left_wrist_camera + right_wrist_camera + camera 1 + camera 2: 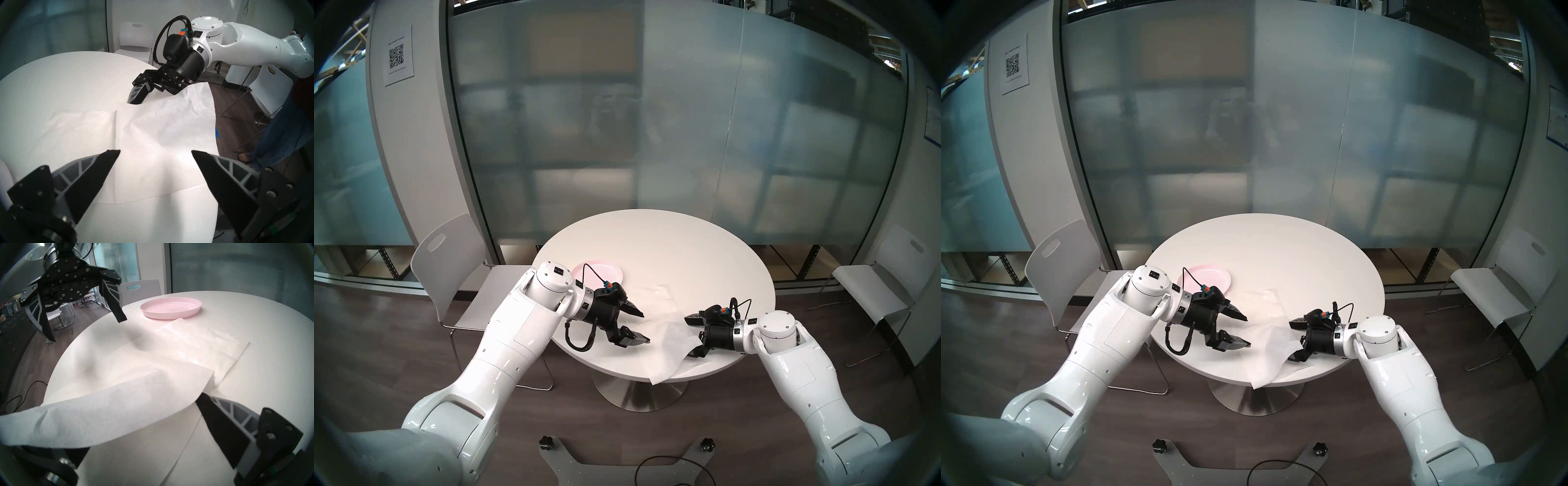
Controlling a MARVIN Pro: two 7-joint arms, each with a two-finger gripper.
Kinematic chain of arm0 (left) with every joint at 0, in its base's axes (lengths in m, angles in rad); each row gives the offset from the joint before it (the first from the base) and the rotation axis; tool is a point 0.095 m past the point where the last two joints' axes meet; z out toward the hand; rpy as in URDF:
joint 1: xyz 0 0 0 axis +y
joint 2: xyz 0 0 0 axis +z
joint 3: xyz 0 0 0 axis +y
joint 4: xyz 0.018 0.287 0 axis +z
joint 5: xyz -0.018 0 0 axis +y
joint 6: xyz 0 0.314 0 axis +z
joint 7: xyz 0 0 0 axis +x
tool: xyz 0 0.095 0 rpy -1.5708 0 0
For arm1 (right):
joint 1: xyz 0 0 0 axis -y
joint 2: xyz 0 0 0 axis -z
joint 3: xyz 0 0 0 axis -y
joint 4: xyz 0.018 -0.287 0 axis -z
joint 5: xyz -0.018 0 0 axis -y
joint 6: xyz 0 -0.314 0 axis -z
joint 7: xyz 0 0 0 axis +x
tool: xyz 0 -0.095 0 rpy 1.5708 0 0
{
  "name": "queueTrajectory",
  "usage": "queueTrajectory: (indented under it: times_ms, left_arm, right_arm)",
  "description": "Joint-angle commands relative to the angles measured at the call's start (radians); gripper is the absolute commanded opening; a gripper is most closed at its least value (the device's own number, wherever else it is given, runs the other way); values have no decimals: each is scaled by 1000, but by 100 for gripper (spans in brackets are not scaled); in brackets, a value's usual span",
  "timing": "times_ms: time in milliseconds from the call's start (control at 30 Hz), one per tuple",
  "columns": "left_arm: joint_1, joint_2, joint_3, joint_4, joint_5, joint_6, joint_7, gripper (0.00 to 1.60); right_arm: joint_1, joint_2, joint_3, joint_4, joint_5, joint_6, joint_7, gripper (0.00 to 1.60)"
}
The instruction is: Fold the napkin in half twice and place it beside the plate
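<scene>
The white napkin (663, 339) (136, 378) lies spread on the round table (653, 244), one corner hanging over the near edge. The pink plate (609, 271) (171, 308) sits just beyond its far left corner. My left gripper (644, 326) (155, 151) hovers open above the napkin's left side, holding nothing. At the napkin's right edge my right gripper (687, 336) is open too. A raised flap of the napkin drapes over its near finger and hides it, while the other finger (220, 421) shows beside the sheet.
White chairs stand left (449, 271) and right (873, 288) of the table, with a frosted glass wall behind. A person's legs (271, 135) are near the right chair. My left forearm reaches over the table's left edge, close to the plate.
</scene>
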Motion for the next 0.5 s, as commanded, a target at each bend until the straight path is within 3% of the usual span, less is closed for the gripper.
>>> queueTrajectory:
  times_ms: [0,467]
  left_arm:
    - [-66,-39,-5,51,9,-7,38,160]
    - [-100,-64,-9,162,51,-49,113,160]
  right_arm:
    - [-7,2,6,-34,9,4,11,160]
    - [-12,5,14,-39,1,2,23,160]
